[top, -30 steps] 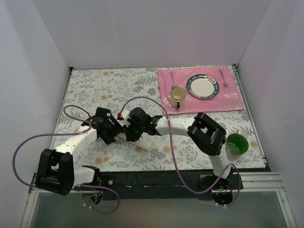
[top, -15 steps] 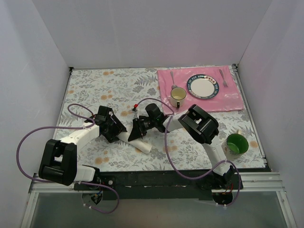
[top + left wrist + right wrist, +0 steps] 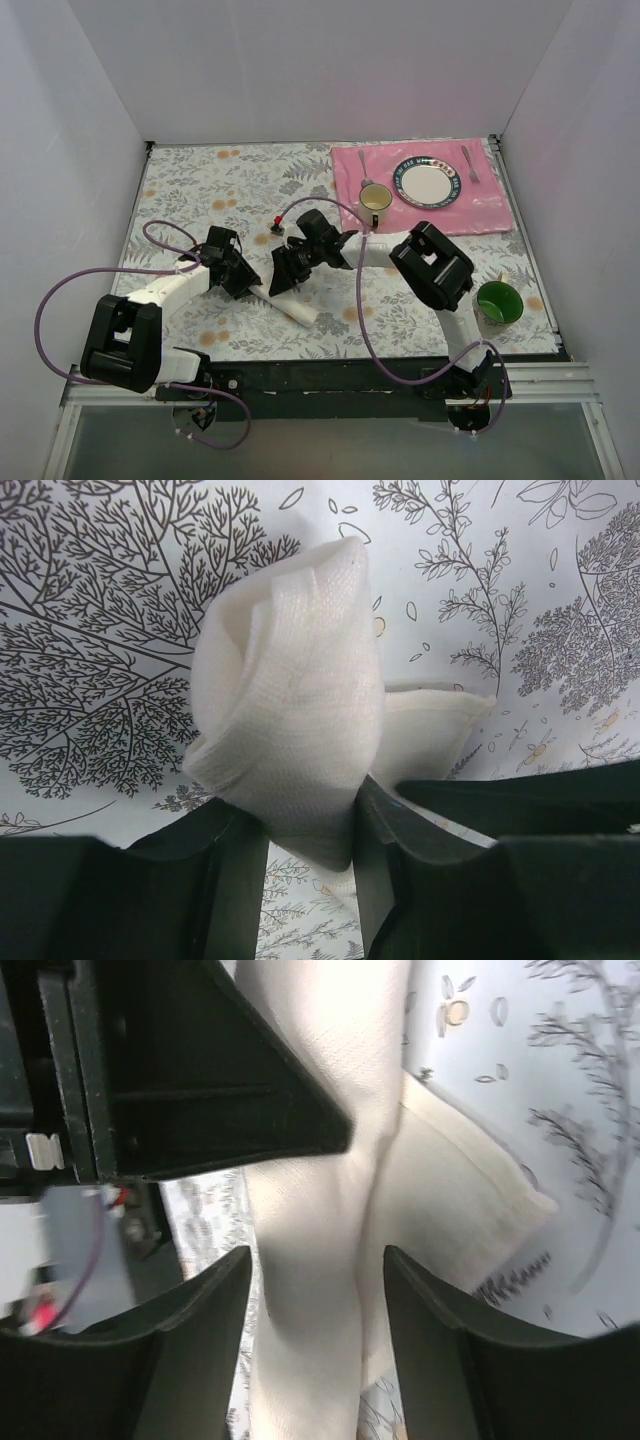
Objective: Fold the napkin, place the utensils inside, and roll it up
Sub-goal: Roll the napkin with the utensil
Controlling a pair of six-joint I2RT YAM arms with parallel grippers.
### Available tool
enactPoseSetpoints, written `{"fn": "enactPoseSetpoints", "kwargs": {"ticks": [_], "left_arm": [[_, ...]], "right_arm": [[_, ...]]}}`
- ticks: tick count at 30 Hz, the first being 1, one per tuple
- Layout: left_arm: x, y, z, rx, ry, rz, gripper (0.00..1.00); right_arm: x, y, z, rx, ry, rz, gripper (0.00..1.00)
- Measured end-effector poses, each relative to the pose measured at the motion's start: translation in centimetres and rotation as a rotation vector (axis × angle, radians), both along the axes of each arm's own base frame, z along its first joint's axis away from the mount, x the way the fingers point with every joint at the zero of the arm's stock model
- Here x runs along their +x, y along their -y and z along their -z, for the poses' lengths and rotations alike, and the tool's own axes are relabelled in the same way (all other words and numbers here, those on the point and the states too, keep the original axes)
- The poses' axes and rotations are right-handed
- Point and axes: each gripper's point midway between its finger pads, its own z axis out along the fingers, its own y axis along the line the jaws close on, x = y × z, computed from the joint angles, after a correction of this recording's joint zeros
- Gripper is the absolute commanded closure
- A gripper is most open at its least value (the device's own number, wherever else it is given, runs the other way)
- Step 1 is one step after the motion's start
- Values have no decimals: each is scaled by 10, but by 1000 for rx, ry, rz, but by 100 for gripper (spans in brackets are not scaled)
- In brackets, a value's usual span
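The napkin (image 3: pixel 298 308) lies rolled into a tight white tube on the leaf-patterned table (image 3: pixel 200 180), near the front edge and a little left of the middle, its length slanting from upper left to lower right. Both arms reach in toward its upper left end.

The left gripper (image 3: pixel 243 282) is clamped on that end. In its wrist view the dark fingers (image 3: pixel 232 880) press in from both sides, and the cloth narrows where they squeeze it (above them the roll bulges out, its spiral layers showing). A looser flap of cloth pokes out on the right side of the roll.

The right gripper (image 3: pixel 282 284) sits just beside the left one, farther along the tube. Its fingers (image 3: pixel 195 1345) stand apart on either side of the roll, which runs between them at full width without being pinched.

Well apart, at the far right corner, a pink placemat (image 3: pixel 490 215) carries a plate (image 3: pixel 428 185), a cream mug (image 3: pixel 375 204), a spoon (image 3: pixel 365 165) and a fork (image 3: pixel 470 163). A green cup (image 3: pixel 498 302) stands near the right edge.
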Motion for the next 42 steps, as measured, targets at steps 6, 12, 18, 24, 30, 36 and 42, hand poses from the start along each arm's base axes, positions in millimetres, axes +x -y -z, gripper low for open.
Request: {"fn": "enactPoseSetpoints", "kwargs": {"ticks": [6, 12, 18, 24, 30, 36, 42], "left_arm": [[0, 0, 0, -1, 0, 0, 68], [0, 0, 0, -1, -1, 0, 68], [-1, 0, 0, -1, -2, 1, 68], [-1, 1, 0, -6, -6, 3, 66], [2, -3, -2, -7, 0, -12, 46], [1, -3, -7, 8, 14, -1, 38], [0, -2, -9, 4, 17, 9, 36]], "right_arm": [[12, 17, -4, -214, 359, 75, 26], [-9, 8, -11, -328, 707, 51, 21], [-28, -2, -2, -396, 886, -25, 22], [-11, -7, 10, -460, 972, -11, 37], [-5, -8, 12, -483, 977, 7, 55], [-4, -10, 16, -413, 854, -10, 59], [1, -9, 12, -256, 594, -12, 61]]}}
